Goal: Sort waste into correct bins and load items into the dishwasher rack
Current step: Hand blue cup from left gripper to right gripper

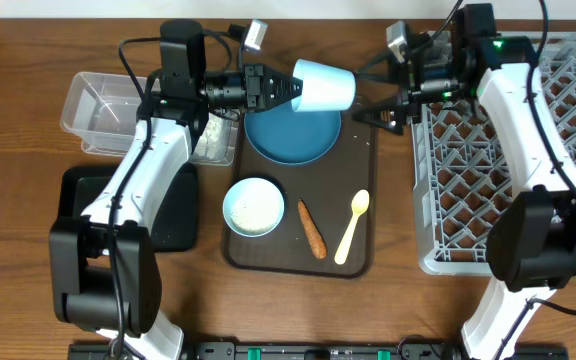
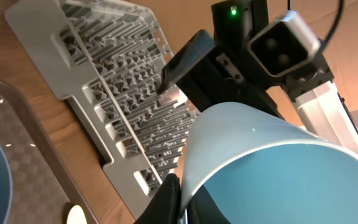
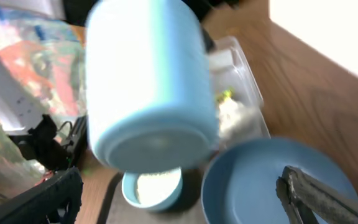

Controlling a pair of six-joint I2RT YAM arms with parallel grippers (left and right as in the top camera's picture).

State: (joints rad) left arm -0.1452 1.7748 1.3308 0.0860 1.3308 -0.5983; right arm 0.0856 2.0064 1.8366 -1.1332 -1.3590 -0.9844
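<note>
Blue cup (image 1: 325, 85) clamped in left jaws above plate (image 1: 288, 140); right jaws spread.

Overhead is looking straight down at the table (image 1: 18, 200); wrist cameras are facing each other, closely sharing the cup (image 1: 325, 85).

Near the counter's far edge, a narrow gap separates the blue cup (image 1: 325, 85) from the right gripper (image 1: 376, 115) beside the rack (image 1: 528, 180).
</note>
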